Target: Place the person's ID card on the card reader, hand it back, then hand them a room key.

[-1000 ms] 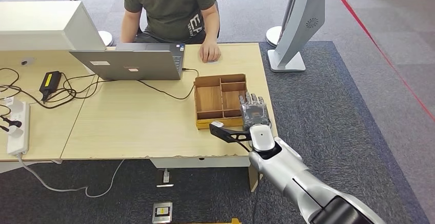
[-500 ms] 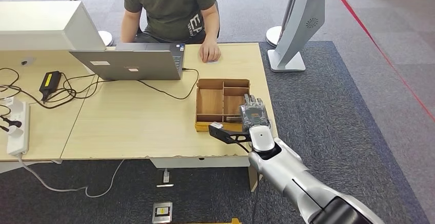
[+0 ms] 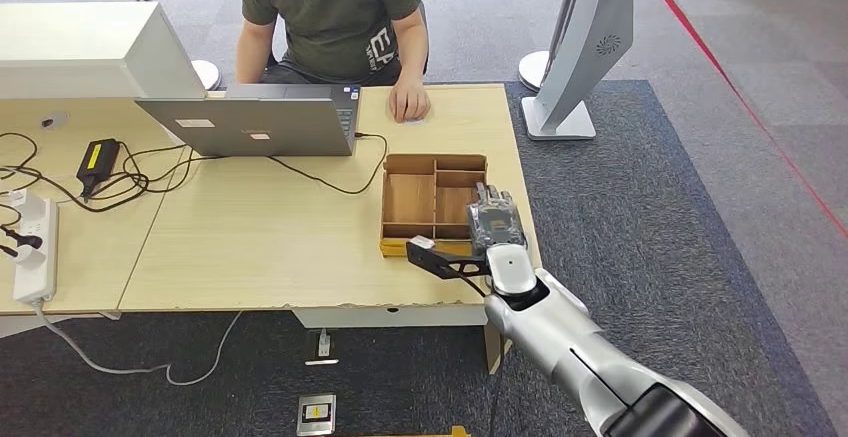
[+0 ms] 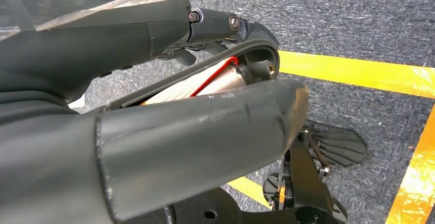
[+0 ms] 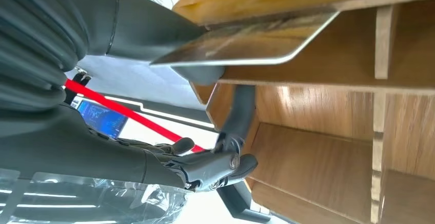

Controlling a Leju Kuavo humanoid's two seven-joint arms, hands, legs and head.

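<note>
Since a second ago the wooden tray (image 3: 434, 204) has slid slightly right on the bench (image 3: 260, 237) and right hand (image 3: 496, 221) has settled into its near-right compartment (likely the room-key pick). It's open, with a card (image 5: 246, 42) by the thumb; card lies roughly flat, long axis along the compartment wall, one end pointing away from the palm. Left hand (image 4: 154, 131): open and still.

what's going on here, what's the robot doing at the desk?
The right hand is at the near right compartments of the wooden tray, and the right wrist view shows a card by its thumb at the tray wall. A person sits across the desk beside a laptop, one hand resting on the desk. Nothing is being handed over yet.
</note>
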